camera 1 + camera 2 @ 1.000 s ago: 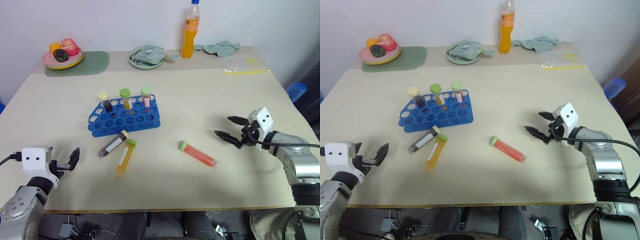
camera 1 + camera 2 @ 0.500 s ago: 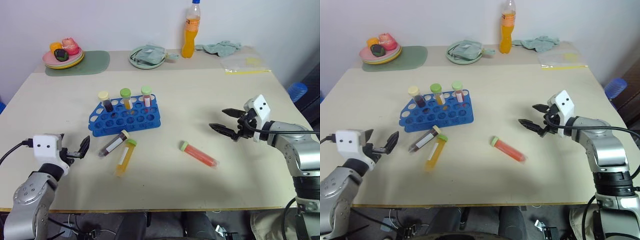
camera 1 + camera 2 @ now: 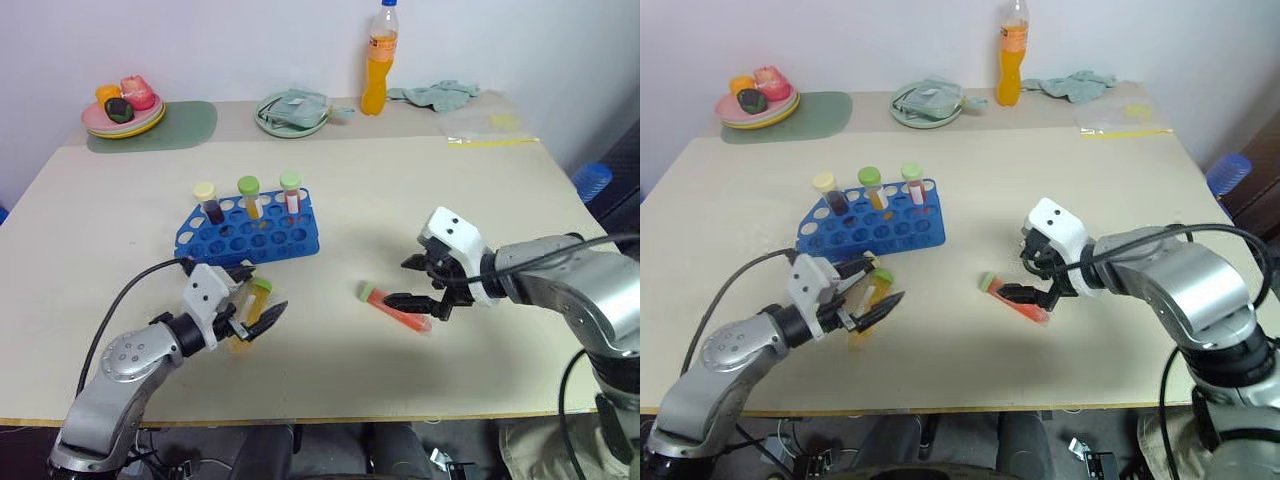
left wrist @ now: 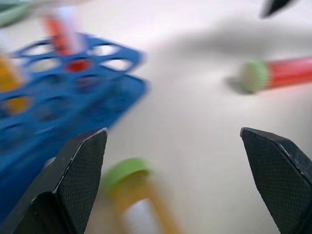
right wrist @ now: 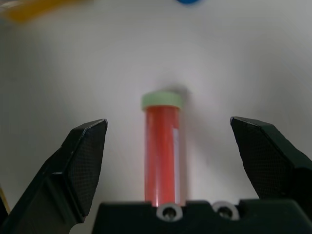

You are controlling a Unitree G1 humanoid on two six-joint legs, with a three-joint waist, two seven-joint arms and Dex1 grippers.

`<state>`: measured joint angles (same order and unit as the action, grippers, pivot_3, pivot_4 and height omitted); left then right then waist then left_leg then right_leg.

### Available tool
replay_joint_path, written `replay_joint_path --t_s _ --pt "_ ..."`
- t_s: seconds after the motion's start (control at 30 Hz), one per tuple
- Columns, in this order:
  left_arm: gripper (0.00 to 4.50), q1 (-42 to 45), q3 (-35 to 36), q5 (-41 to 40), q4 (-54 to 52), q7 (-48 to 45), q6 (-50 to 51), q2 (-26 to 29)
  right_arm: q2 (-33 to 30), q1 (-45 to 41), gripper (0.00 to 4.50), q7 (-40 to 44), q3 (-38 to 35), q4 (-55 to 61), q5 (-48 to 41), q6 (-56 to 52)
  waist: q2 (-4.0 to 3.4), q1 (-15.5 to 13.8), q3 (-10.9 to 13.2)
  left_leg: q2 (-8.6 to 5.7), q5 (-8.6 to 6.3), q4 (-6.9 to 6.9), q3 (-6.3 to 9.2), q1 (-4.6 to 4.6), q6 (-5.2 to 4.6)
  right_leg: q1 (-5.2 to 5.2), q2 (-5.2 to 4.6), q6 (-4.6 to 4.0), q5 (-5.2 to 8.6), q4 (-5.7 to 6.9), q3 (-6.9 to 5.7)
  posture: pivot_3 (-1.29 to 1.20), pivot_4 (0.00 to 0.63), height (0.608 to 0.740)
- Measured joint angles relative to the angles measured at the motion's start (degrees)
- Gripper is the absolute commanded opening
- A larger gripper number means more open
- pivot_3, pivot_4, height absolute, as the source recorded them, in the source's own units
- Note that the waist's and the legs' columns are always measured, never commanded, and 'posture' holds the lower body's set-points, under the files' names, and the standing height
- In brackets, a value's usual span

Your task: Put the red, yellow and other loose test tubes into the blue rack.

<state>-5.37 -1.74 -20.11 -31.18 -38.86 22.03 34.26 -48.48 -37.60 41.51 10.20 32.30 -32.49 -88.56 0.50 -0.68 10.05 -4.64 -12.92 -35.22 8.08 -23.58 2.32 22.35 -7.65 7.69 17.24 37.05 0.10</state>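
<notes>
The blue rack point(image 3: 248, 235) stands left of centre with three capped tubes upright in its back row. A red test tube point(image 3: 400, 310) with a pale green cap lies on the table, and my right gripper point(image 3: 397, 282) hangs open just over it. In the right wrist view the red tube point(image 5: 163, 146) lies lengthwise between the spread fingers point(image 5: 83, 161). A yellow test tube point(image 3: 255, 298) with a green cap lies in front of the rack. My left gripper point(image 3: 258, 295) is open above its capped end without closing on it. The left wrist view shows its green cap point(image 4: 124, 171) between the fingers.
Along the table's far edge stand an orange drink bottle point(image 3: 378, 60), a plate of food point(image 3: 125, 112) on a green mat point(image 3: 175, 125), a pale green dish point(image 3: 293, 112), a cloth point(image 3: 440, 95) and a clear bag point(image 3: 495, 128).
My left gripper swung in from the left edge to the yellow tube, covering the dark tube beside it. My right gripper moved left and tipped down over the red tube. Both stayed open.
</notes>
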Motion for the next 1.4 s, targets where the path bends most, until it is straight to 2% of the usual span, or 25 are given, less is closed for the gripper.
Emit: replay_joint_path --t_s 0.1,0.33,0.43,0.6,0.67,0.87,1.03,1.13,1.3,1.4 --pt "4.49 0.7 -5.9 1.7 -0.2 -4.0 -1.9 1.1 0.0 -5.7 4.47 -3.6 5.7 -4.3 -2.3 -3.4 0.0 0.0 0.0 0.0 0.0 0.01 -0.06 -0.03 0.0 0.02 0.0 0.04 -0.02 -0.03 0.0 0.0 0.15 0.74" --pt "4.49 -0.6 -8.8 2.1 -0.6 -7.3 -2.7 2.2 0.1 -12.4 4.47 -9.0 13.0 -15.5 -11.1 -3.6 0.0 0.3 0.0 0.02 0.0 0.07 -0.05 -0.04 -0.01 0.09 0.02 0.16 -0.09 0.01 0.0 0.0 0.15 0.74" --pt "4.5 -0.9 -9.3 2.4 -1.2 -7.7 -2.7 2.7 0.4 -14.0 3.6 -11.6 14.8 -19.3 -15.3 -3.6 0.0 0.3 0.0 0.02 0.0 0.06 -0.04 -0.04 -0.01 0.09 0.03 0.16 -0.09 0.02 0.0 0.0 0.15 0.74" --pt "4.5 -1.8 -10.5 3.3 -1.4 -7.9 -3.1 2.8 1.2 -15.0 1.04 -15.3 16.5 -21.2 -21.2 -3.6 -0.01 0.3 0.0 0.02 0.0 0.07 -0.04 -0.04 -0.01 0.1 0.04 0.17 -0.09 0.04 -0.01 0.0 0.15 0.74" --pt "4.5 -1.7 -10.4 3.4 -1.4 -7.8 -3.5 2.7 1.2 -16.9 0.29 -16.4 15.7 -20.8 -23.0 -3.6 0.01 0.6 0.0 0.08 0.0 0.06 -0.04 0.03 -0.02 0.04 0.08 0.15 -0.1 0.04 0.0 0.0 0.15 0.74" --pt "4.5 -2.3 -10.2 3.4 -1.5 -6.8 -3.6 2.6 1.5 -16.1 0.29 -19.2 14.9 -20.0 -26.8 -3.6 -0.05 0.5 0.0 0.09 0.0 0.07 -0.04 -0.03 -0.02 0.1 0.1 0.15 -0.11 0.04 0.0 0.0 0.15 0.74" --pt "4.5 -3.5 -7.0 3.2 -1.5 -5.6 -3.4 3.0 2.4 -11.6 0.29 -18.0 7.3 -14.6 -26.9 -2.8 -0.04 0.3 0.0 0.09 -0.01 0.06 -0.06 -0.03 -0.03 0.08 0.11 0.16 -0.11 0.05 -0.02 0.0 0.15 0.74" --pt "4.5 -4.1 -5.9 3.1 -1.5 -6.1 -3.3 3.9 2.6 -9.8 1.13 -17.3 5.6 -13.9 -25.6 -2.8 -0.05 0.3 0.0 0.09 -0.01 0.04 -0.09 -0.03 -0.03 0.09 0.11 0.15 -0.11 0.05 -0.02 0.0 0.15 0.74" --pt "4.5 -3.6 -5.4 1.5 -1.6 -7.4 -2.3 4.8 2.1 -10.1 3.59 -14.6 4.9 -9.4 -24.5 -3.0 -0.05 0.4 0.0 0.11 -0.01 0.07 -0.09 -0.03 -0.03 0.11 0.13 0.15 -0.11 0.06 -0.02 0.0 0.15 0.74" --pt "4.5 -2.1 -5.5 1.1 -1.7 -7.9 -1.6 5.1 1.7 -10.6 3.59 -14.8 6.6 -7.6 -21.9 -3.4 -0.05 0.4 0.0 0.11 -0.01 0.05 -0.09 -0.03 -0.03 0.1 0.12 0.15 -0.11 0.06 -0.02 0.0 0.15 0.74"
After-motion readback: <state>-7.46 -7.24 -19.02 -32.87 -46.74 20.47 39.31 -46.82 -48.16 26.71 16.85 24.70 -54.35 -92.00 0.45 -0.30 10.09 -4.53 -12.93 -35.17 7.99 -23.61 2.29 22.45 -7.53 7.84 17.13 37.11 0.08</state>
